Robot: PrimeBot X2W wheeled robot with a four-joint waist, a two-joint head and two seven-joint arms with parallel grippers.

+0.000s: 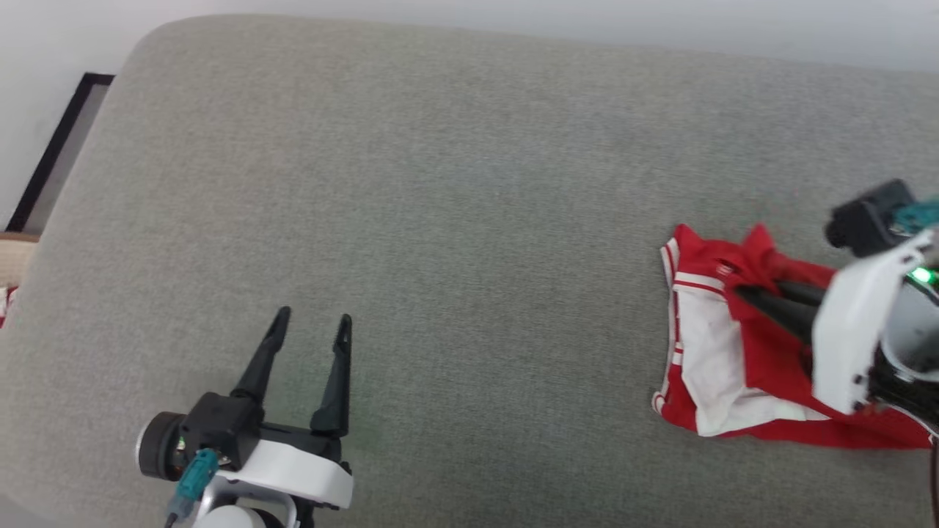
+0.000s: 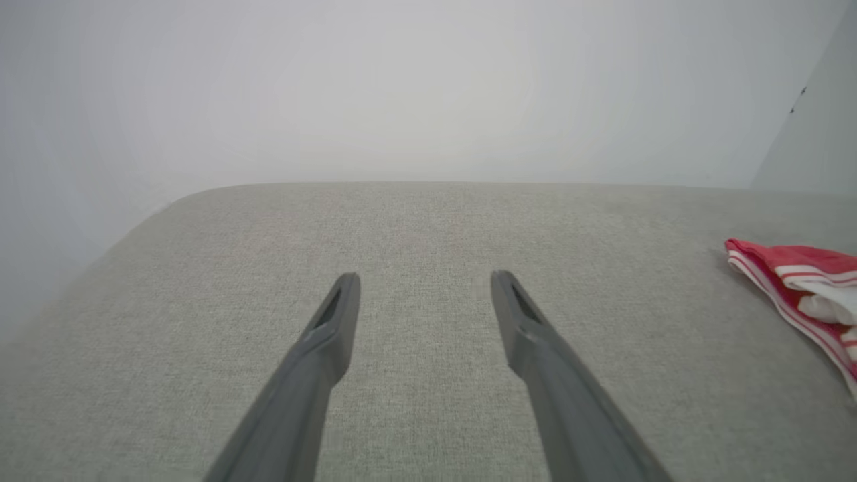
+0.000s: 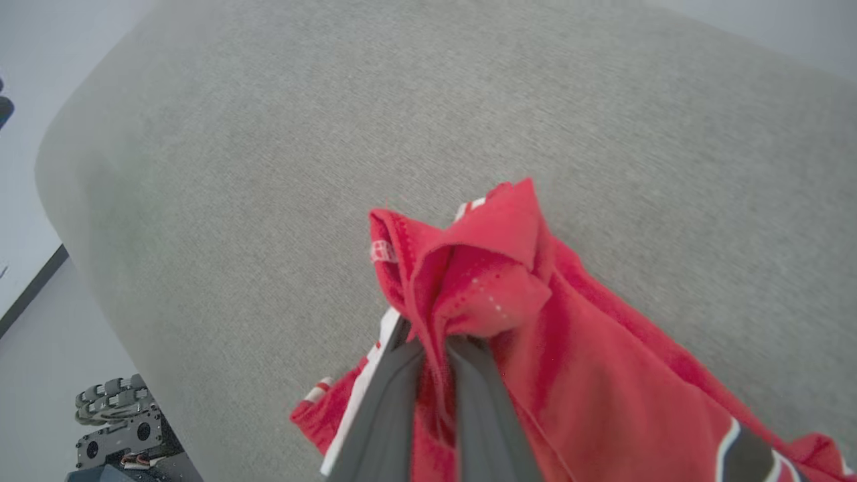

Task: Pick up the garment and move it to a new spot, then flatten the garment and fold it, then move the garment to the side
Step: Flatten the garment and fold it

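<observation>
The garment (image 1: pixel 741 352), a red jersey with white sleeves and striped trim, lies crumpled at the right of the grey cushioned surface (image 1: pixel 469 220). My right gripper (image 1: pixel 748 295) is shut on a bunched red fold near its top; in the right wrist view the fold (image 3: pixel 469 281) sticks up between the closed fingers (image 3: pixel 395 402). A black, white-edged mark (image 3: pixel 743 455) shows at that view's lower right. My left gripper (image 1: pixel 314 323) stands open at the lower left, well away from the garment, with bare fabric between its fingers (image 2: pixel 328 335). The garment's striped edge (image 2: pixel 797 288) shows at the left wrist view's right.
The surface's rounded left corner (image 1: pixel 139 51) drops off to a pale floor with a dark-framed strip (image 1: pixel 59 147). A white wall (image 2: pixel 428 87) rises behind the surface. Part of the robot's wheeled base (image 3: pixel 114 415) shows below the near edge.
</observation>
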